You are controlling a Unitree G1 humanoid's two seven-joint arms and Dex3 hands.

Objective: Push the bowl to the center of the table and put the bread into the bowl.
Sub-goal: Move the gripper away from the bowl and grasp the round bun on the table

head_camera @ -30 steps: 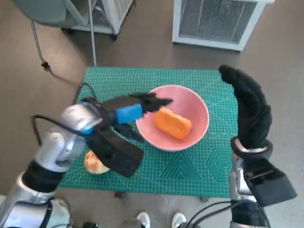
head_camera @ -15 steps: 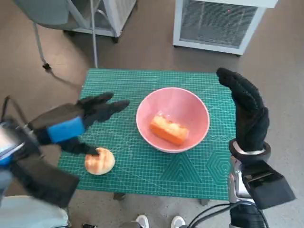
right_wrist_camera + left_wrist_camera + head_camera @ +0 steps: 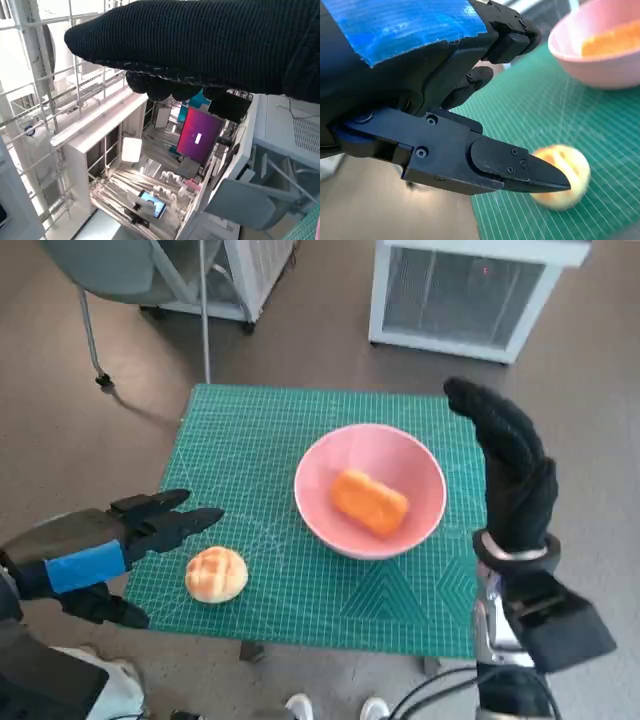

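On the green mat (image 3: 270,440) we see the pink bowl (image 3: 371,490) with an orange bread (image 3: 369,502) inside. A round bun (image 3: 216,574) lies near our left hand (image 3: 110,545), fingers apart, holding nothing. Our right hand (image 3: 508,472) stands up beside the bowl, fingers curved, empty

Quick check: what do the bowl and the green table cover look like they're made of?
The bowl looks like smooth pink plastic or glazed ceramic: even colour, soft sheen; I can't tell which. The table cover looks like a matte rubbery cutting mat, printed with a fine white grid.
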